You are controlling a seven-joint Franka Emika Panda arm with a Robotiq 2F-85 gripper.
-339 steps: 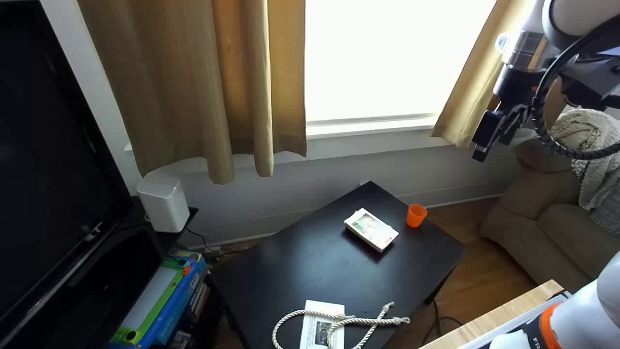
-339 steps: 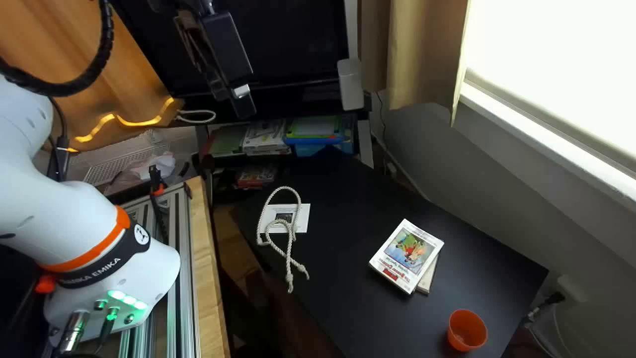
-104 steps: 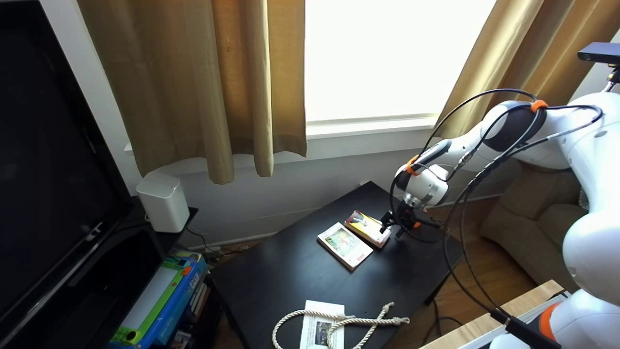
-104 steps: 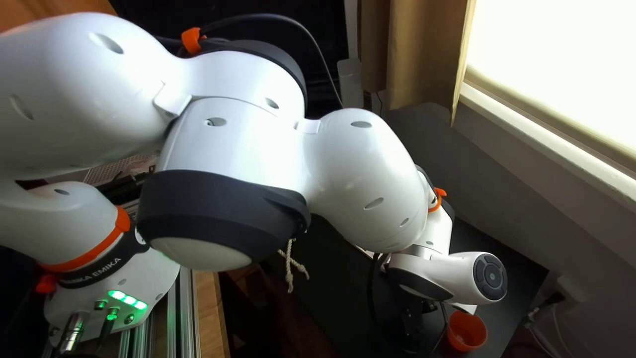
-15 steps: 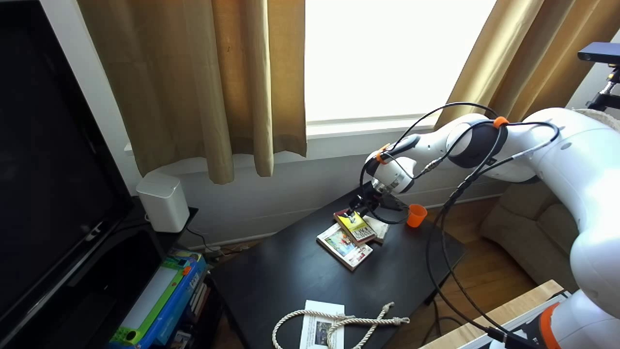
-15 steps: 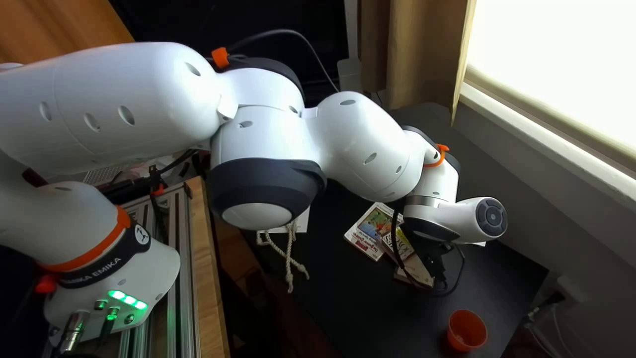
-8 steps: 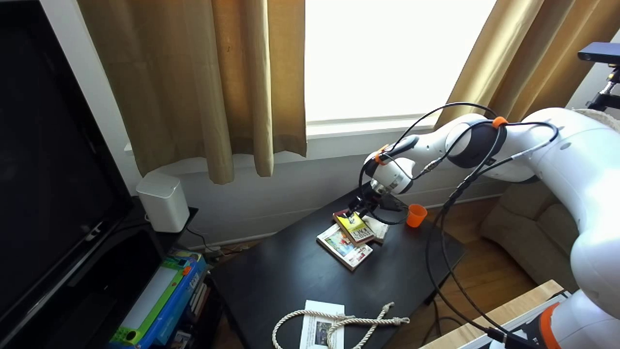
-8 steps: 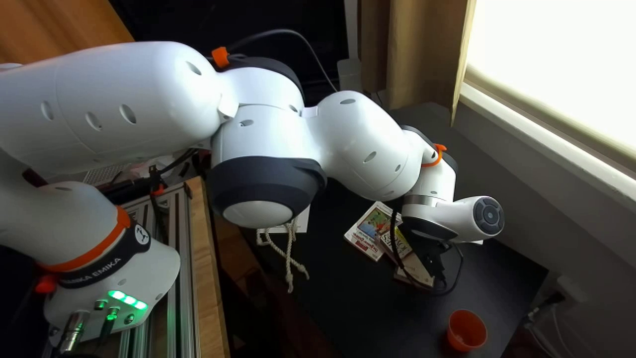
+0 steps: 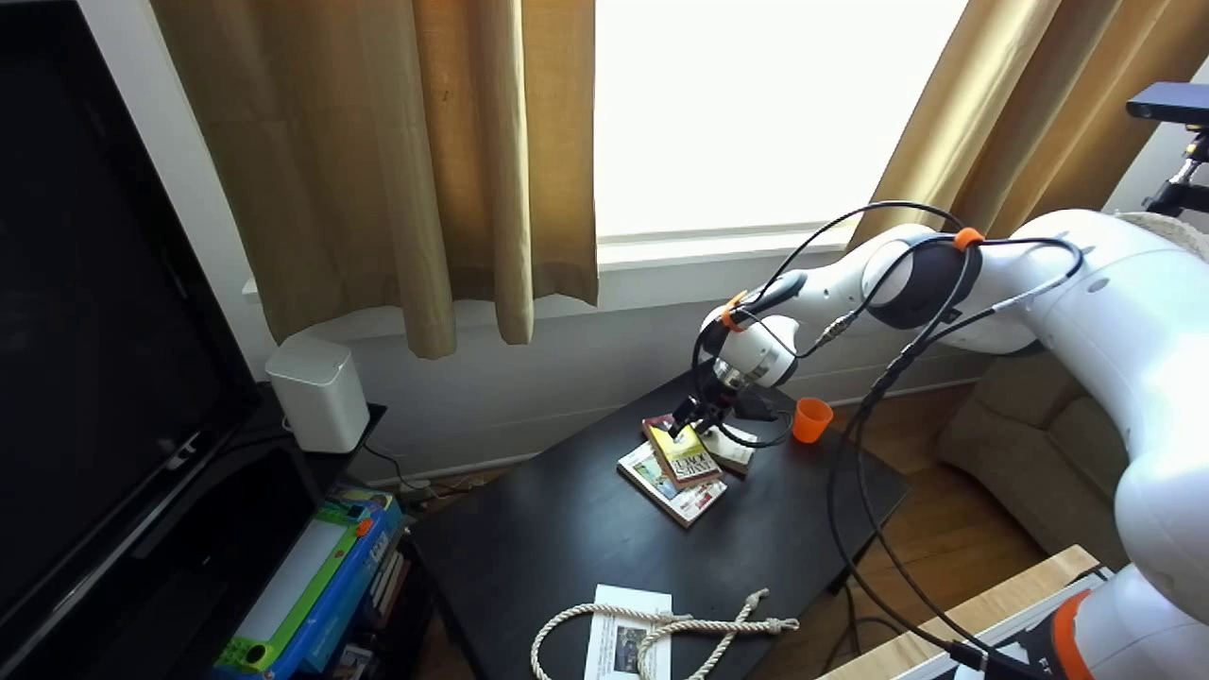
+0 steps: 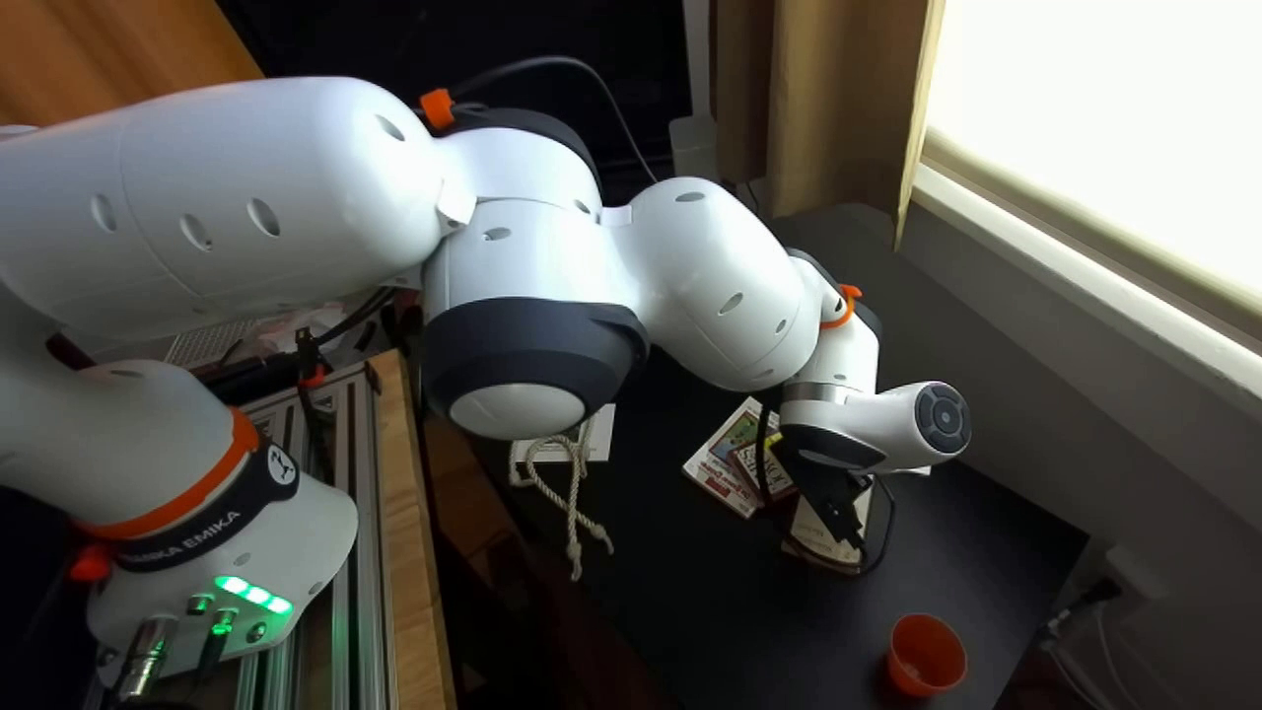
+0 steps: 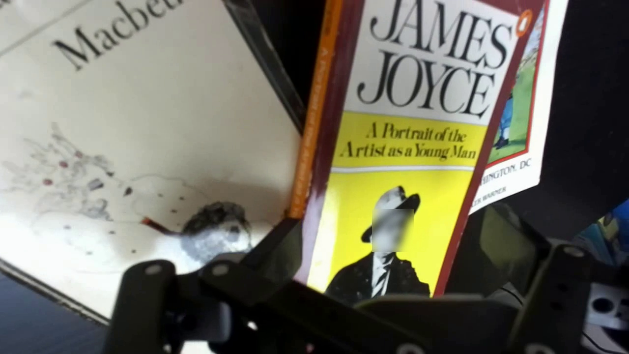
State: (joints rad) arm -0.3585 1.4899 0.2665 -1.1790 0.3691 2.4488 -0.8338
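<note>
Dk tbl (image 9: 557,519): 3 bks (image 9: 687,458) nr 1 gripper (image 11: 395,241), 1 orng cup (image 9: 812,421).

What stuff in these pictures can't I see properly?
James Joyce book: the man's face is blurred in the wrist view.
White-bordered book: mostly hidden beneath the James Joyce book, wrist view.
Macbeth book: cut off by the wrist view's top and left edges.
Rope: its loops run off the bottom edge in an exterior view.
Paper: its words are too small there.
</note>
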